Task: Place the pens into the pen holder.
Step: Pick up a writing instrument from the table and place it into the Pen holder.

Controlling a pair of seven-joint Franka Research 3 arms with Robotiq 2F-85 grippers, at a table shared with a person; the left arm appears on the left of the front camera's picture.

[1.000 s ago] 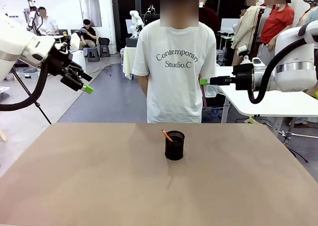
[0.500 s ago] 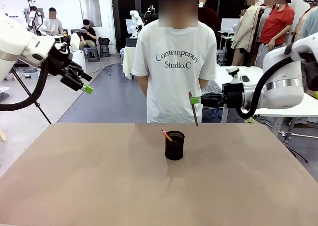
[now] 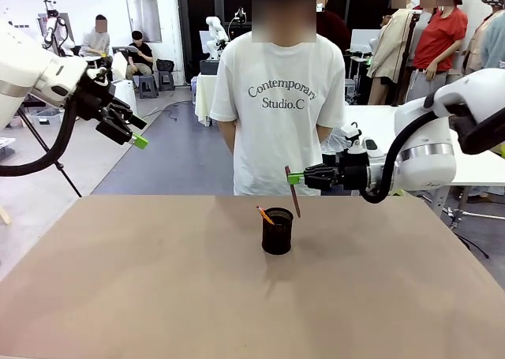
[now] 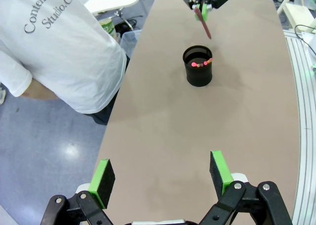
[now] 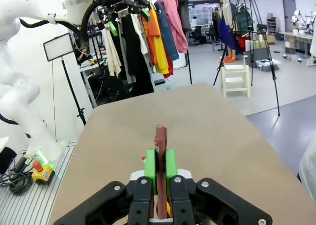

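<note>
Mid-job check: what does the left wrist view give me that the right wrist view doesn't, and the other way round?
Left wrist view alone: the pen holder from above, with a pink-red pen tip and an orange pen end inside it, plus the person's white T-shirt.
Right wrist view alone: a close look at the green pads clamped on the pen's shaft, and a clothes rack beyond the table.
Both: the maroon pen held by the right gripper, and the brown table.

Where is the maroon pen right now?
In the front view, the maroon pen hangs from the right gripper, in the air just above and right of the pen holder.
</note>
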